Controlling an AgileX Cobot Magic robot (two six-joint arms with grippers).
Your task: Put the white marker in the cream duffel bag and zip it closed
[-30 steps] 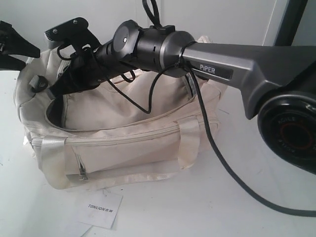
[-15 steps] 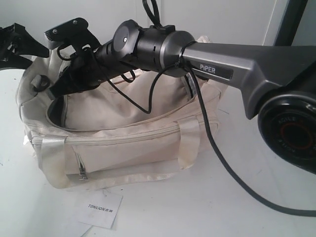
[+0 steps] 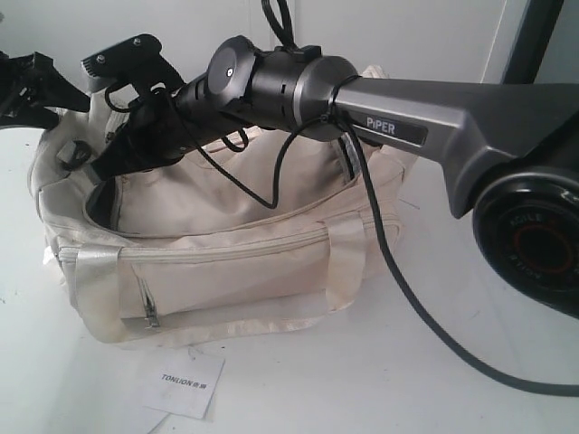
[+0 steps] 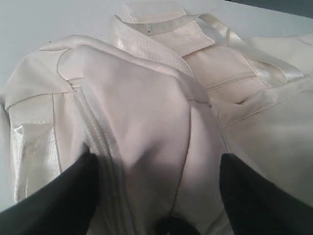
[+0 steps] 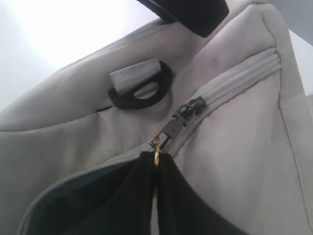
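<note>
I count one table [image 3: 380, 389], white, and on it one bag [image 3: 226, 262] that takes the left and middle of the exterior view, its front pocket turned to the camera. Two arms work here. The right arm [image 3: 407, 108] reaches from the right side across the top of the bag to its left end, and one black cable [image 3: 425, 307] hangs from it and runs over the bare table on the right of the bag. The left gripper [image 4: 156, 161] is at the same left end, jaws spread wide, with the cream fabric bulging between the two dark fingers; I cannot tell if they press it. The right gripper [image 5: 155, 159] has its jaws pressed together, pinching the gold ring of the one zip pull [image 5: 171, 128]. On one side of the slider the zip is joined, on the other the mouth of the bag gapes dark. One black clip [image 5: 127, 103] sits just beside the zip. One paper tag [image 3: 181, 382] lies on the table just in front of the bag's lower edge, apart from it.
</note>
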